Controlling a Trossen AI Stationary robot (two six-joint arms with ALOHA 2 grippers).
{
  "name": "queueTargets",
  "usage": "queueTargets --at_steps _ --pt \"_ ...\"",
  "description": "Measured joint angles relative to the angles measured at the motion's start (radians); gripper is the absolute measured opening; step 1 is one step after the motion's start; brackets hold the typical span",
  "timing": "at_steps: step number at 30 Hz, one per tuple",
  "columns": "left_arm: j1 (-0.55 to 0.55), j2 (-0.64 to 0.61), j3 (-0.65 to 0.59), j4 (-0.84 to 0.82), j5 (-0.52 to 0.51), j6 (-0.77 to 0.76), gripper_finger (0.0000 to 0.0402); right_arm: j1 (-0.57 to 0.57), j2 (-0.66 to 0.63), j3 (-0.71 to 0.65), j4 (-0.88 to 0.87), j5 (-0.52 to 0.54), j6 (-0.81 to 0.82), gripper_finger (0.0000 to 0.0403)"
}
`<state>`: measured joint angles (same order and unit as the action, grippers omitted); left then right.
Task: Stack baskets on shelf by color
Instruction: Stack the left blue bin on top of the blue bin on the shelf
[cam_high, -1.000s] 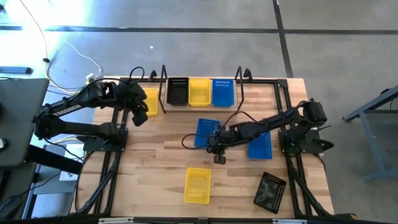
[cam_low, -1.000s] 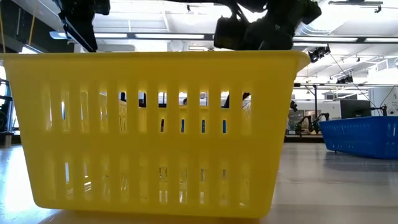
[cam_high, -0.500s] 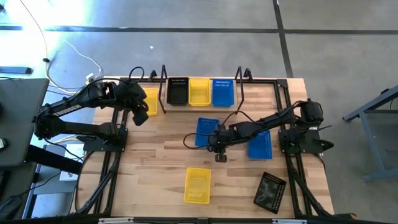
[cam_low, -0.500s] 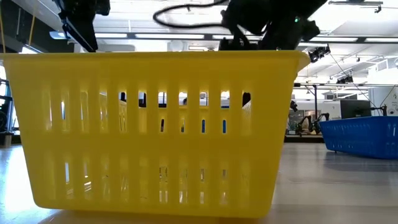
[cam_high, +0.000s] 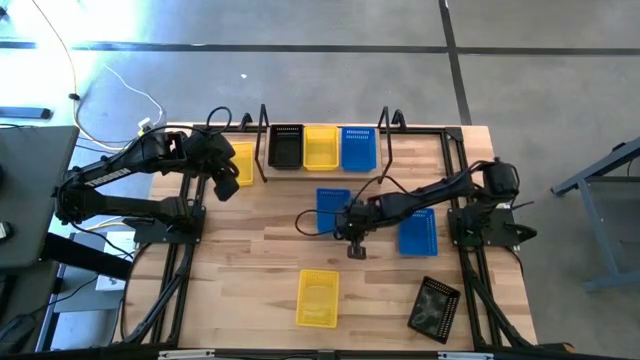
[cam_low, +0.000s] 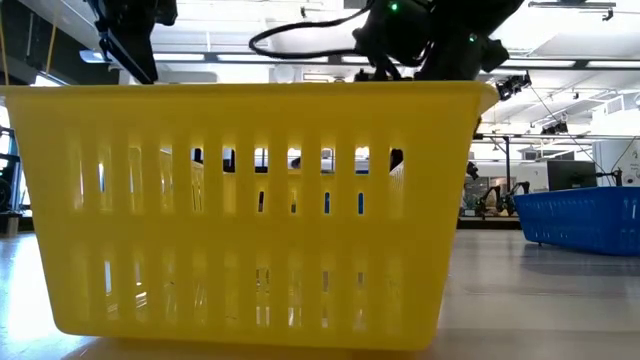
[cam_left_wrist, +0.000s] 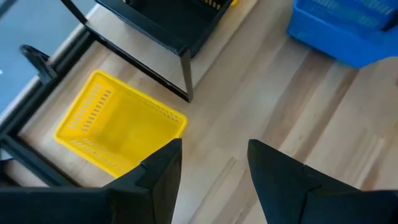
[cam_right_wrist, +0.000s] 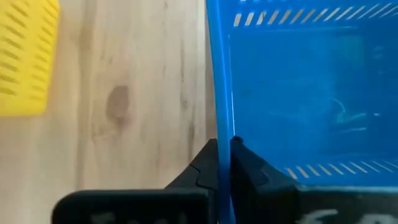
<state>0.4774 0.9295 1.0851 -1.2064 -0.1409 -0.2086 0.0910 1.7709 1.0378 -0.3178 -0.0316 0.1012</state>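
right gripper (cam_right_wrist: 224, 163) | pinching blue basket (cam_right_wrist: 298, 93) rim | no legible writing

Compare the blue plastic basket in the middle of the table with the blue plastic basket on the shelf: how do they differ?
The middle blue plastic basket sits on the wooden table, while the shelf blue plastic basket stands on the shelf beside a yellow basket. The right gripper is shut on the middle basket's wall; nothing touches the shelf basket. Both are blue, rectangular, with slotted walls.
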Motion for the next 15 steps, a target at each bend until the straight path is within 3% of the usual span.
queueTargets --at_steps 10,15 --pt "0.0 0.0 0.0 0.015 -0.108 0.039 0.0172 0.0 -0.145 0.0 -0.031 -0.112 0.163 0.0" --pt "0.0 0.0 0.0 0.096 -0.109 0.05 0.0172 -0.01 -0.228 0.0 -0.031 -0.138 0.254 0.0"
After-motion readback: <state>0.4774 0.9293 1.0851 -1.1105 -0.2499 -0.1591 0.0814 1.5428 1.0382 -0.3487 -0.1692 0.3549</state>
